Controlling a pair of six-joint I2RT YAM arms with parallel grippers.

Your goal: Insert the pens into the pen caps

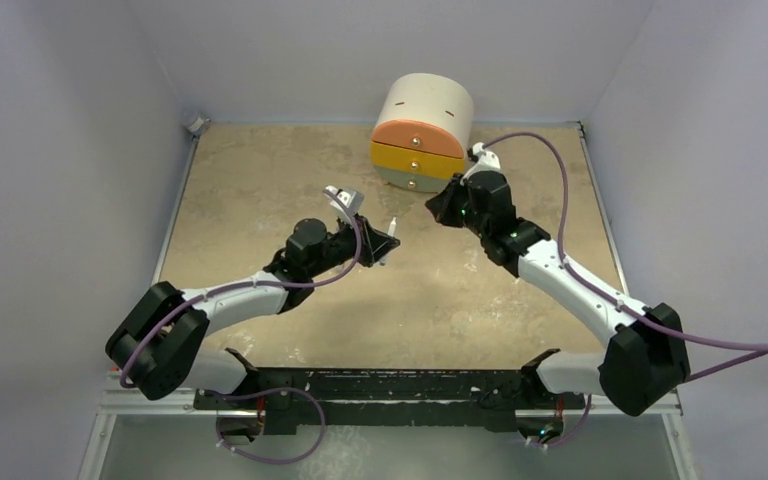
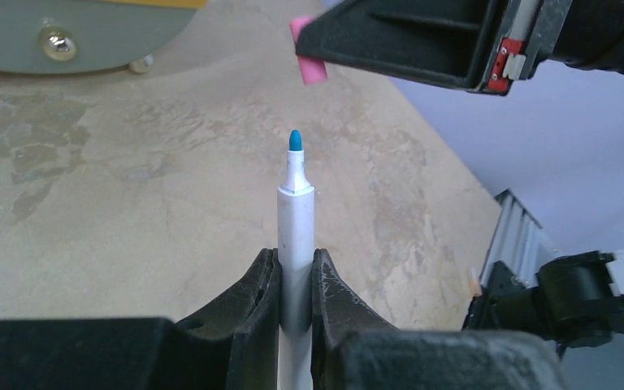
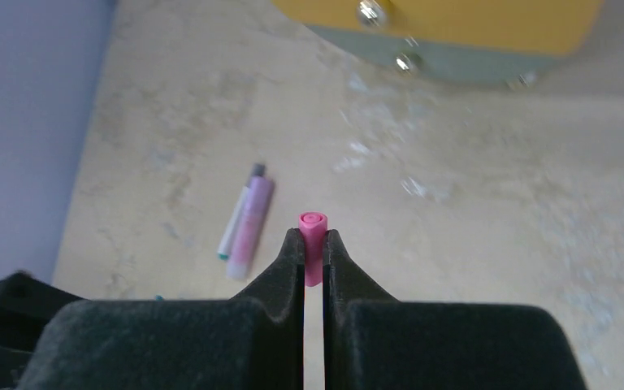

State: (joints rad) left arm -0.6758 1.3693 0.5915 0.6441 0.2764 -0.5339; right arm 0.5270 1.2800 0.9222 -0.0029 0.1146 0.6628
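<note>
Pen (image 2: 296,215) pinched between left gripper (image 2: 296,266) jaws, blue tip protruding.

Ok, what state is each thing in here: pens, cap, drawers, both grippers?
white pen: clamped, blue tip bare.
left gripper: shut on the white pen.
pink cap: clamped, not yet on any pen.
right gripper: shut on the pink cap.
two loose pens: lying side by side.
drawers: all three shut.
</note>
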